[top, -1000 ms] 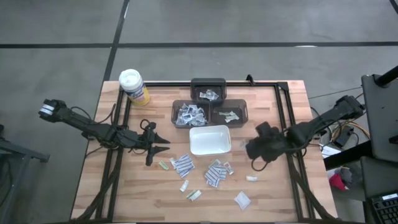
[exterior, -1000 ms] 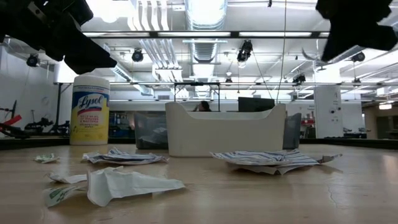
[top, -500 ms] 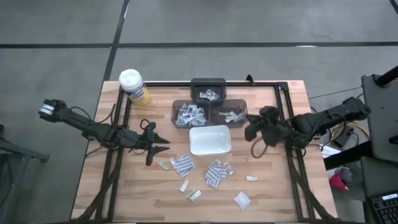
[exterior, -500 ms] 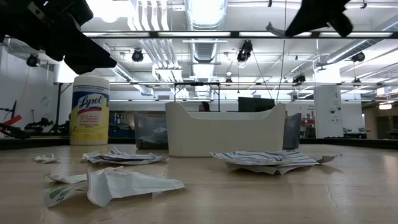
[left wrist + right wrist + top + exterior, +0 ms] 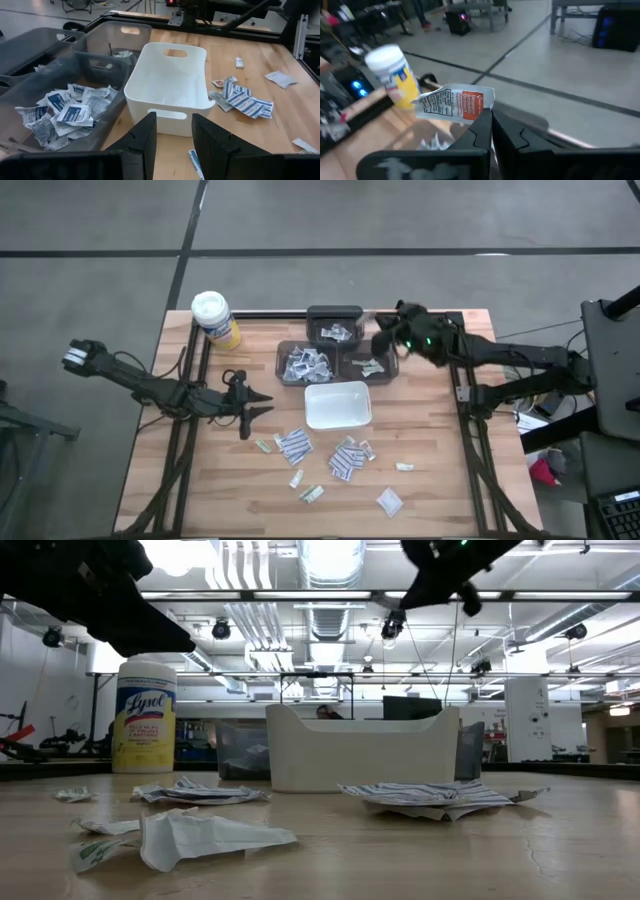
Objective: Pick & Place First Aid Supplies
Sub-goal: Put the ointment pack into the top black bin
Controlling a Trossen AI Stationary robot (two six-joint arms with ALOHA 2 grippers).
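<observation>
Mid-carry: right gripper (image 5: 385, 338) poised above the grey bins (image 5: 368, 364) at the table's (image 5: 450, 480) far side, clamped on a white packet with a red patch (image 5: 455, 103). Next, presumably: line up over the matching compartment, lower, release. Right arm stretched far inward from the right edge. Left gripper (image 5: 172, 135) raised beside the white tray (image 5: 167, 80), fingers parted, empty. Loose packets (image 5: 345, 458) scattered near the tray.
</observation>
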